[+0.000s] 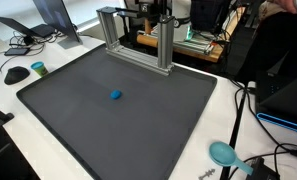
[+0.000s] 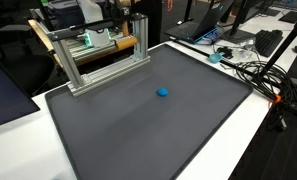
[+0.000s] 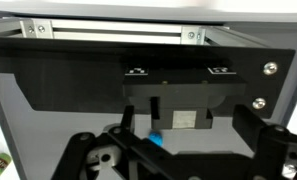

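Nearest the wrist camera, the gripper (image 3: 183, 155) is seen from behind its black body. Its two fingers (image 3: 88, 158) are spread wide at the bottom of the picture, and nothing is clasped between them. A blue patch (image 3: 156, 140) is glimpsed in the gap under the body; whether it is the piece lying on the mat cannot be told. Beyond it, an aluminium frame (image 3: 118, 32) is seen running across the top of the wrist view.

In both exterior views a small blue object (image 1: 115, 96) (image 2: 163, 92) is found lying by itself near the middle of a dark grey mat (image 1: 58, 125) (image 2: 118, 140). It is kept well apart from the mat's edges and from the frame (image 1: 138, 40) (image 2: 98, 55), which is stood upright along one edge of the mat. The gripper cannot be clearly made out in those views.

The mat is laid on a white table (image 1: 8, 90). In an exterior view a teal scoop (image 1: 223, 153) is seen on the table just off one corner of the mat; whether anything is held in its bowl cannot be told. A computer mouse (image 1: 16, 74) is placed on the table near the mat's opposite side, and cables (image 2: 253, 72) are strewn over the table beside the mat.
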You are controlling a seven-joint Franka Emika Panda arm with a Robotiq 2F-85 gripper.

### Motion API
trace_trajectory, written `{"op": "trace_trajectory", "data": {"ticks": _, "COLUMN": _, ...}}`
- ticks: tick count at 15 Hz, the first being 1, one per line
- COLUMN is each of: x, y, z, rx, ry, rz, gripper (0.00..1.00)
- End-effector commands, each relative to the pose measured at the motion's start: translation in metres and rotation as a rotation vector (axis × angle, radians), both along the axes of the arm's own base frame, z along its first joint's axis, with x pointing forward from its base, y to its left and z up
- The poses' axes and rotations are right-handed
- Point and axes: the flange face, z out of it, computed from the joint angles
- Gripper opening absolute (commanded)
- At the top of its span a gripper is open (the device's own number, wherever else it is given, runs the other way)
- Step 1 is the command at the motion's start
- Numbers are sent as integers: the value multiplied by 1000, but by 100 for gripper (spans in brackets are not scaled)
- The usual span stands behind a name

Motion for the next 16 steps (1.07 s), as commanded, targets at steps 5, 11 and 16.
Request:
{"op": "trace_trajectory", "data": {"ticks": 5, "x": 4, "y": -8, "z": -13, "rx": -2, "ry": 65, "rz": -4, "gripper": 100}}
{"op": "trace_trajectory", "data": {"ticks": 11, "x": 0, "y": -6, "z": -16, "rx": -61, "ry": 94, "rz": -6, "gripper": 100}}
{"op": "trace_trajectory", "data": {"ticks": 16, "x": -1, "y": -4, "z": -16, "rx": -67, "ry": 111, "rz": -17, "gripper": 100}}
